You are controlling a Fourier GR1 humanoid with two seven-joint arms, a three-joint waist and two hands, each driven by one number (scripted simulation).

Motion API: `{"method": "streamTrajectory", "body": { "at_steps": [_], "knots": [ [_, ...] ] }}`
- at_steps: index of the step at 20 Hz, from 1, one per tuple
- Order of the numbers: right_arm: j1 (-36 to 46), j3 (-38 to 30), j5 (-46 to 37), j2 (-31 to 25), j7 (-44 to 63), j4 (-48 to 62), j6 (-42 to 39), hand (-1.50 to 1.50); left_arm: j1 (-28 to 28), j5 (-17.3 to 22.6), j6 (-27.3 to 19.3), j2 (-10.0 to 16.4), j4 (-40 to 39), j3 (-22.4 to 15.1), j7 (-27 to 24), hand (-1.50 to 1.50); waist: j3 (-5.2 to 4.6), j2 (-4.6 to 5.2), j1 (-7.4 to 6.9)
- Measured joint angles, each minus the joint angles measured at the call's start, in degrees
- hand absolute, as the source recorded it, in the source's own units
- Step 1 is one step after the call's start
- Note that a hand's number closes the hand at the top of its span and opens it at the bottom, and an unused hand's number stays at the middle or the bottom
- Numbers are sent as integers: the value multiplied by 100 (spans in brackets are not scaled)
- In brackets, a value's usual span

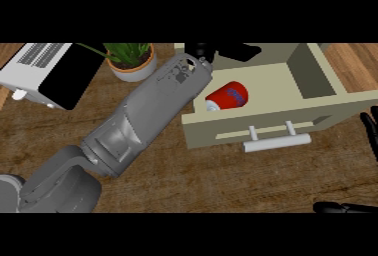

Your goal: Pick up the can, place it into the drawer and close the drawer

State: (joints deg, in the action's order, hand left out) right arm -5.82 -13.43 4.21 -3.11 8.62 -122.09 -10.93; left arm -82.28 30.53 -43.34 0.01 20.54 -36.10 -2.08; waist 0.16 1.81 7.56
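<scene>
**Inspection: can in the open drawer, left arm over it, closing not yet done**

The can (227, 96) lay on its side inside the drawer (221, 127), against the left wall, its pale end turned toward 7 o'clock. The drawer stood pulled out at about 2 o'clock from the counter's middle, and its bar handle (277, 142) faced 6 o'clock.

Handling, as judged: the can looked small, rigid and light, with a smooth round wall that would likely slip and roll if nudged. The soundest hold would be across the middle of the body, from opposite sides, rather than at the ends. For the step remaining, the handle or the flat drawer front offered the plain place to push.

Pose: the left forearm ran from 7 o'clock up toward 12 o'clock, and crossed the drawer's left wall just beside the can. The left hand (199, 50) showed only as dark shapes at the drawer's far edge. Whether it was spread or closed, I could not tell. It held no part of the can that I could see.

The right hand (368, 132) rested at the 3 o'clock edge, spread and holding nothing, well apart from the handle.

Also noted: a potted plant (133, 62) at 11 o'clock and a white appliance (33, 70) at 10 o'clock.
</scene>
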Motion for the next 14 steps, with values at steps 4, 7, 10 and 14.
{"method": "streamTrajectory", "body": {
  "at_steps": [4,7,10,14],
  "knots": [
    [37,-62,-50,-98,-20,-69,-11,-150,157,171,-72,0,31,24,-200,-150,-2,4,-14],
    [-66,-21,-340,-197,-147,-242,-47,-150,150,294,-157,-1,82,16,-204,-150,-5,-10,-15],
    [-8,27,-721,-374,-295,-384,-68,-150,137,436,-210,-1,131,49,-228,-150,-6,-10,-36],
    [30,178,-1236,-513,-566,-433,-80,-150,89,634,-237,-1,219,79,-254,-150,-6,-20,-99]
  ]
}}
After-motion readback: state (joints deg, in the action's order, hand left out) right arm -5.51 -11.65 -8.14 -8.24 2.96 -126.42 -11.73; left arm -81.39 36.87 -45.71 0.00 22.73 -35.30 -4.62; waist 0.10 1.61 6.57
